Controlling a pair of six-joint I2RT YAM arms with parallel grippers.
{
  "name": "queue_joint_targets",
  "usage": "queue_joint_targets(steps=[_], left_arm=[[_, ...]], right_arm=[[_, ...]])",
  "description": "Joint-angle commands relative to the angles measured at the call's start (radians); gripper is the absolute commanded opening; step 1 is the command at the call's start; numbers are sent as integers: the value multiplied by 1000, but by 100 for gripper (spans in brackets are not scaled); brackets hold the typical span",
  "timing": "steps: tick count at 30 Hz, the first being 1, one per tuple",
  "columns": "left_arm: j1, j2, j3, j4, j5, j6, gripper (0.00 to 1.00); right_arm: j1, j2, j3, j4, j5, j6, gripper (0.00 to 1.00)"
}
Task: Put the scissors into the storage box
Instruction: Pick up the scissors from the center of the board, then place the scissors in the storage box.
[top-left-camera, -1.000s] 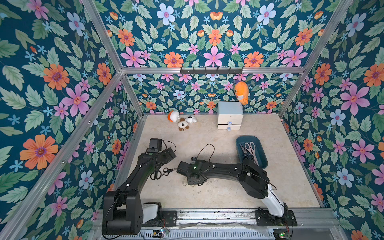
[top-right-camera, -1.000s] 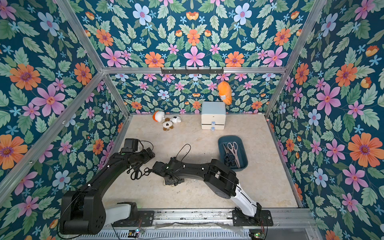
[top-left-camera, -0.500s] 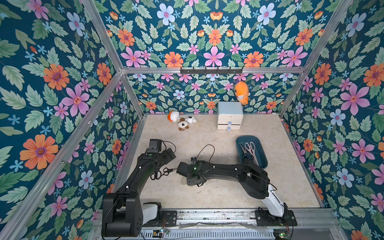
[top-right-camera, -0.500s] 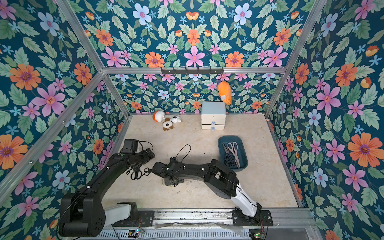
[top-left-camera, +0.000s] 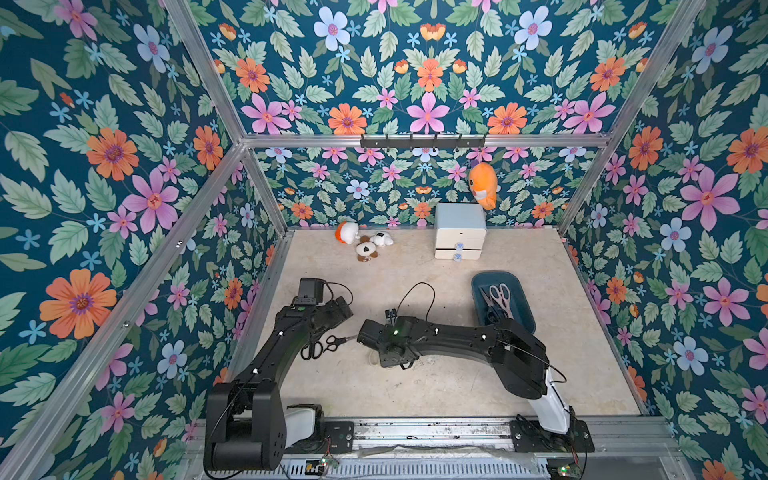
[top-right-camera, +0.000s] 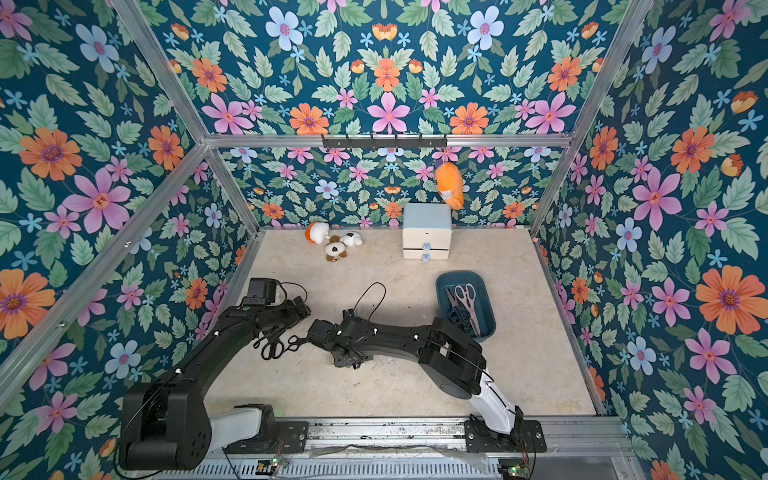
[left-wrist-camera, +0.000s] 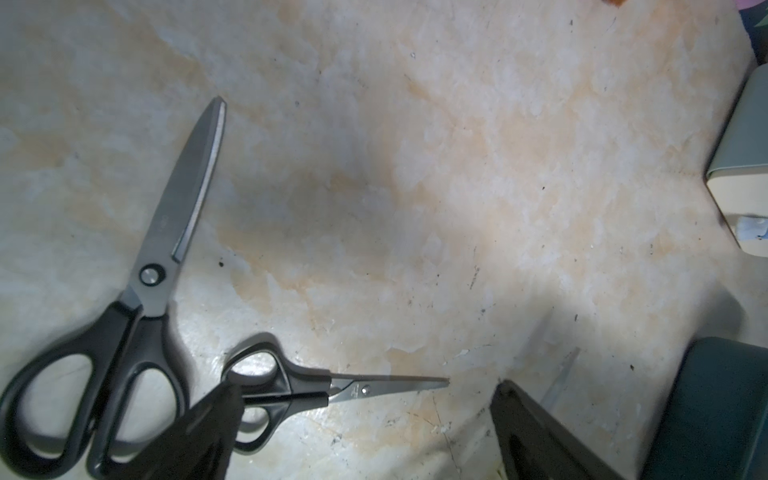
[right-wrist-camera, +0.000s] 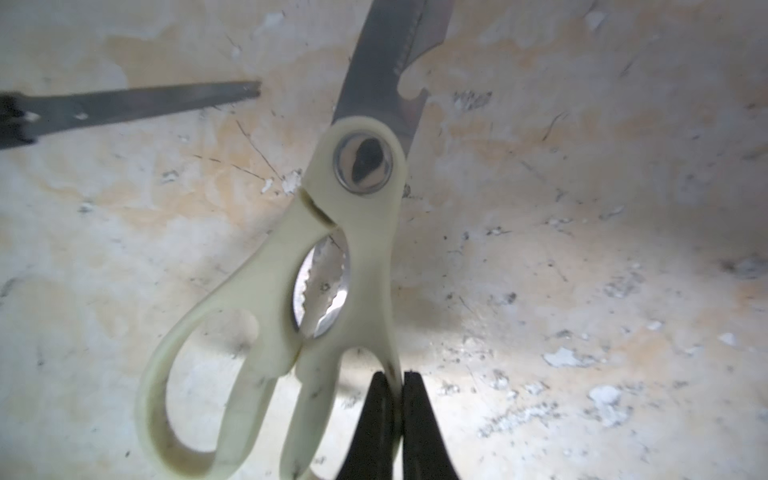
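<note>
1. The storage box (top-left-camera: 524, 320) stands right of centre in both top views, near the right wall. Some scissors already lie inside it: a pinkish-grey pair (top-left-camera: 499, 293) and darker-handled pairs beside it. How many exactly, I cannot tell.
2. Three pairs are outside the box, all on the table (top-left-camera: 415, 395) left of centre in both top views, well apart from the box.
3. The right gripper (right-wrist-camera: 392, 378) is clenched on the cream-handled scissors (right-wrist-camera: 345, 249). Its two fingers pinch the thin rim of one handle loop, and nothing more. Whether this pair is already off the table or only rests on it, the pictures do not show clearly.
4. The left gripper (left-wrist-camera: 368, 386) is released, with its fingers spread wide, and it holds nothing. It hangs over the small black scissors (left-wrist-camera: 332, 390). The large black scissors (left-wrist-camera: 158, 249) lie just beside them.
5. My judgement is that the task is about halfway. Part of the scissors is stored, one pair is grasped but not carried over, and two black pairs are not yet picked.
6. The next move is probably to lift the cream pair and bring it across to the box. The grip sits far from the blades, so the pair may swing or slip on the way.
</note>
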Motion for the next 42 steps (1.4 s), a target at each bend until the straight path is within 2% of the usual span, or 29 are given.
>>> queue_joint_targets(steps=[1, 7, 12, 19, 25, 30, 35, 42], left_arm=[[1, -4, -11, 18, 41, -15, 98], [-6, -15, -34, 36, 81, -34, 98], [-29, -24, -64, 41, 88, -47, 98], [-113, -24, -87, 71, 52, -106, 97], [-226, 39, -29, 86, -10, -150, 97], [-282, 78, 19, 104, -45, -189, 97], [-305, 92, 37, 102, -65, -207, 97], [-319, 64, 15, 85, -97, -232, 97]], right_arm=[[-21, -50, -18, -53, 52, -45, 0], [-102, -190, -113, -83, 63, -112, 0], [-209, -334, -220, -121, 70, -180, 0], [-421, -578, -405, -149, 55, -247, 0], [-650, -734, -545, -113, -39, -332, 0], [-782, -765, -585, -105, -86, -415, 0], [-876, -721, -589, -104, -124, -541, 0], [-900, -632, -533, -99, -80, -718, 0]])
